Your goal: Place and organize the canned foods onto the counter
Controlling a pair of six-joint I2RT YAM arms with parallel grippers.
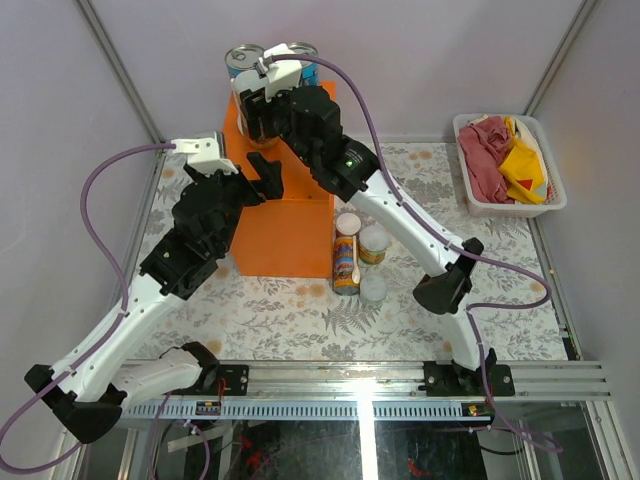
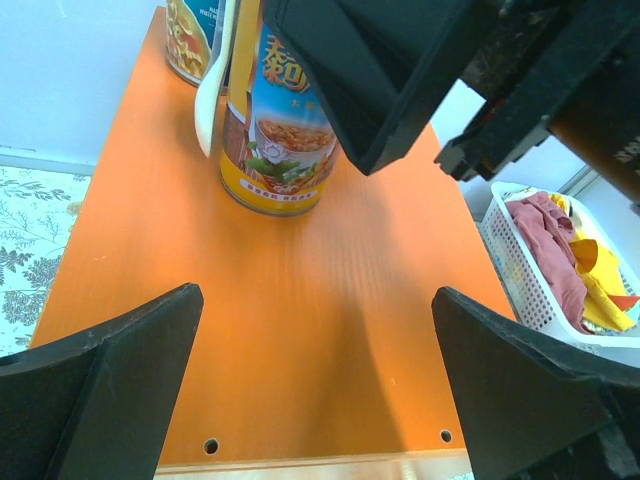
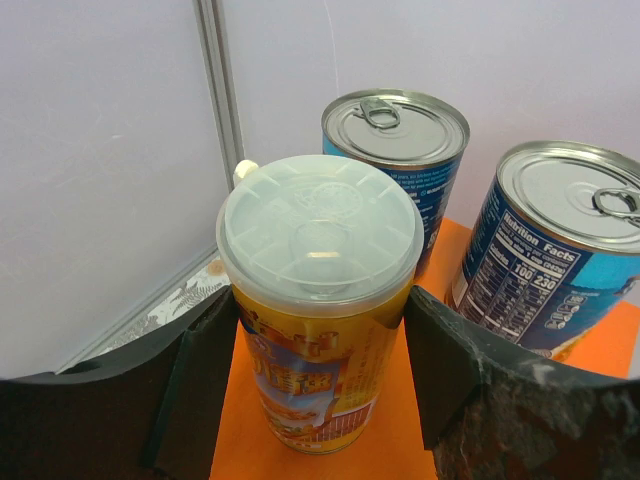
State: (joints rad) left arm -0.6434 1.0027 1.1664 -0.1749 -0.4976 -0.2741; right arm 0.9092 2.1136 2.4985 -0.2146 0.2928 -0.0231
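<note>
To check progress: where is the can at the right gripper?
Right wrist view: the tall yellow can stands on the orange counter's far end, between the fingers of the right gripper, near two blue cans.

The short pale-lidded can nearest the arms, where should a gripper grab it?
Grip the nearest short can across its round side wall, coming down from above and the right. It appears to stand upright, lid up, with its right side free, while the tall yellow can crowds its left.
</note>
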